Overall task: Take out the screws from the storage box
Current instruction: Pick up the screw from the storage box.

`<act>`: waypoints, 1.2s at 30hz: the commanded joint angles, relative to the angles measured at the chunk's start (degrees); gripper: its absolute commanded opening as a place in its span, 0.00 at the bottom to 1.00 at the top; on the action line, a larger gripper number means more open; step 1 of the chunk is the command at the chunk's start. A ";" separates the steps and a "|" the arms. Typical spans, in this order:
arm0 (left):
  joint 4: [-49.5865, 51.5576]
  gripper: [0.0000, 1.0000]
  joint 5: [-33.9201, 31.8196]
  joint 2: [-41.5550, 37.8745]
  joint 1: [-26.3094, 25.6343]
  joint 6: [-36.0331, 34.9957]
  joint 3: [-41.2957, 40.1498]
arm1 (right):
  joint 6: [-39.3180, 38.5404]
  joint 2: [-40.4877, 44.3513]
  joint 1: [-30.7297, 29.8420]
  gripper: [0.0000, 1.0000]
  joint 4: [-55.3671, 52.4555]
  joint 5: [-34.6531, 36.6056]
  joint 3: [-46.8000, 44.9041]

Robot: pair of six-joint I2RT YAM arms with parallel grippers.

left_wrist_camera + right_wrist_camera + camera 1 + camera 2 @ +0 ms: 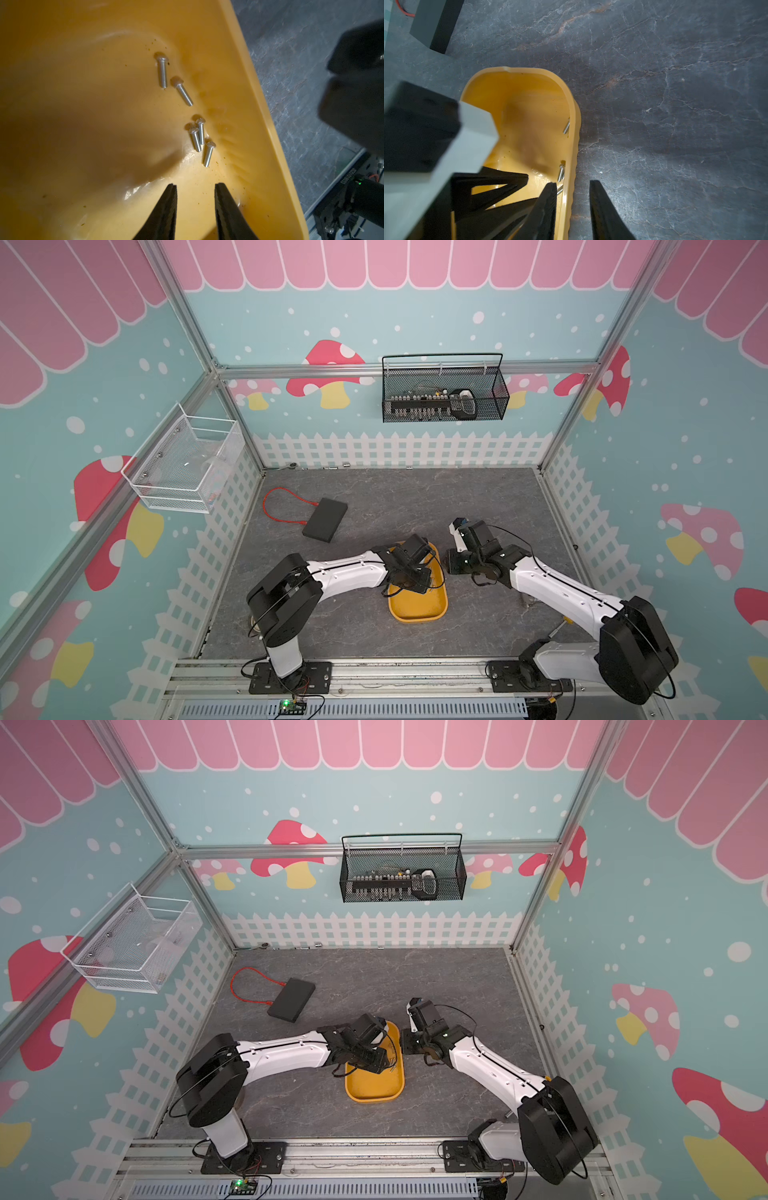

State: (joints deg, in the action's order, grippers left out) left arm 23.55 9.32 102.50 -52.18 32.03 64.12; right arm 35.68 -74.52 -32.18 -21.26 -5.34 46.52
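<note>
Five screws (196,140), by my count, loose on the floor of the storage box (417,608), close along one long wall; box on the bench (415,497). My left end effector (195,187): inside the box, fingers apart, empty. My right end effector (573,182): fingers apart, up near the box wall, gripping nothing

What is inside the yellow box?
Five screws lie loose on the box floor near one wall, the open left gripper just short of them. In both top views the left arm covers much of the box, so more may hide there.
</note>
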 commanded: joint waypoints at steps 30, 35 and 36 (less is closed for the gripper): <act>5.53 0.25 -7.56 12.18 -1.30 -5.49 10.46 | 1.73 4.07 0.37 0.32 1.30 -1.36 -0.12; 6.48 0.19 -8.65 12.56 -1.43 -6.10 10.71 | 1.67 4.14 0.38 0.33 0.96 -1.22 0.28; 6.91 0.18 -8.82 12.71 -1.51 -6.17 10.85 | 1.60 4.13 0.44 0.33 0.95 -1.22 0.28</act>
State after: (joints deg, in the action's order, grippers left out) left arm 27.38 2.94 112.95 -53.04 27.09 74.28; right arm 36.93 -71.57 -31.88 -20.18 -6.92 46.50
